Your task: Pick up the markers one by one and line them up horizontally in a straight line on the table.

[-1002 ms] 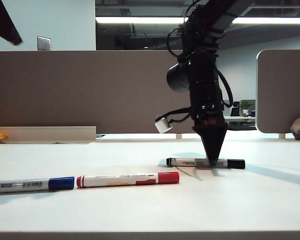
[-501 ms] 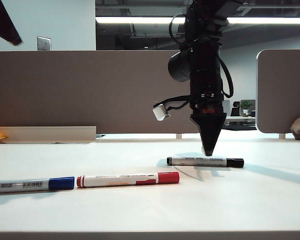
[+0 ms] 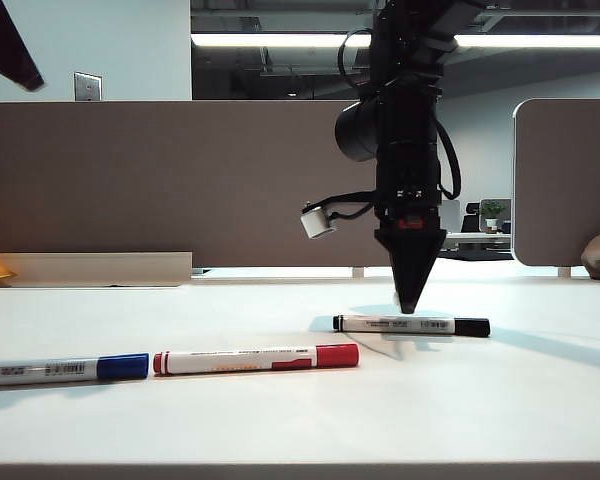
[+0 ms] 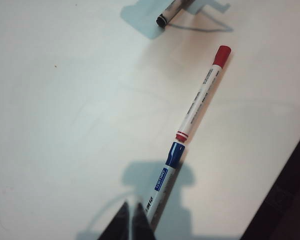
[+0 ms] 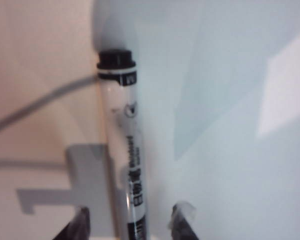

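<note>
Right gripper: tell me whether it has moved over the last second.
Yes. The right gripper has risen off the black marker, which lies on the table; its fingers now straddle the marker, apart.

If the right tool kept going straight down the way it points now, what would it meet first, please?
Most likely the black-capped white marker lying on the white table; the right tool hangs just above it, jaws apart astride the barrel.

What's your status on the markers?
Right gripper open, just above black marker. Left gripper shut, empty, by blue marker. Red marker beside blue. Nothing blocking.

Black cabled arm (image 3: 408,130), tapered black pincer (image 3: 409,300)
</note>
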You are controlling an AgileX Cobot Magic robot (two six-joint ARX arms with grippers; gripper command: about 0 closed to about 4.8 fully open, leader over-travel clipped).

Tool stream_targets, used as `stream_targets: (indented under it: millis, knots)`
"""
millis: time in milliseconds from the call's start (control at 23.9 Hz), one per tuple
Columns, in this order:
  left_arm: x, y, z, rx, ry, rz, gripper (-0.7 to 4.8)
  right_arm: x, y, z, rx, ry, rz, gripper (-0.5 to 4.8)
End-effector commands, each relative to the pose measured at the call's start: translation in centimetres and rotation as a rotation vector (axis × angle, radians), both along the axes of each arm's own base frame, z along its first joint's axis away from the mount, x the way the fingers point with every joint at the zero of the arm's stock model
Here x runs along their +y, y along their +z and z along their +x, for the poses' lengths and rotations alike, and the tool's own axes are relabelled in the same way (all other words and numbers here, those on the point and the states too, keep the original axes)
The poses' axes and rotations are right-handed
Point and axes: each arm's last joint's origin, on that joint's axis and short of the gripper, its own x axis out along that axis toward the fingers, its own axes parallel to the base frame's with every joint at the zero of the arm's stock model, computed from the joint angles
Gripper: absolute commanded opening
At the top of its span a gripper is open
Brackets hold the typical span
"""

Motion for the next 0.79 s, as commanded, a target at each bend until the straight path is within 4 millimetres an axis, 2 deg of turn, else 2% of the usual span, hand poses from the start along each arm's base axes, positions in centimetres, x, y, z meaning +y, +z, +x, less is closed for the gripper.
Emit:
stream_targets:
  millis: [42,209,376,543,585,626,793]
  knots:
    - [0.0,0.2,0.0,-0.018,-0.004,-0.011,0.16,0.0,-0.6,-0.2,0.020,0.004,-0.004,2.12]
    - [0.0,0.2,0.1,-0.023,-0.004,-0.013,0.16,-0.2,-1.7,-0.5,0.036,0.004,-0.018,2.10]
    - [0.0,0.3,0.1,-0.027,-0.004,-0.014,0.16,-0.1,-1.7,-0.4,0.028,0.004,-0.013,1.44]
    - [0.0,0.2,0.1,-0.025,-0.004,-0.014,0.16,-0.1,-1.7,-0.4,0.026,0.004,-0.012,1.41]
    - [0.0,0.2,0.1,-0.024,-0.004,-0.014,0.16,-0.1,-1.7,-0.4,0.028,0.004,-0.012,1.01]
    - [0.0,0.2,0.1,-0.024,-0.003,-0.014,0.16,-0.1,-1.7,-0.4,0.029,0.003,-0.013,0.84]
    - [0.0,0.2,0.1,-0.024,-0.003,-0.014,0.16,-0.1,-1.7,-0.4,0.029,0.004,-0.013,0.84]
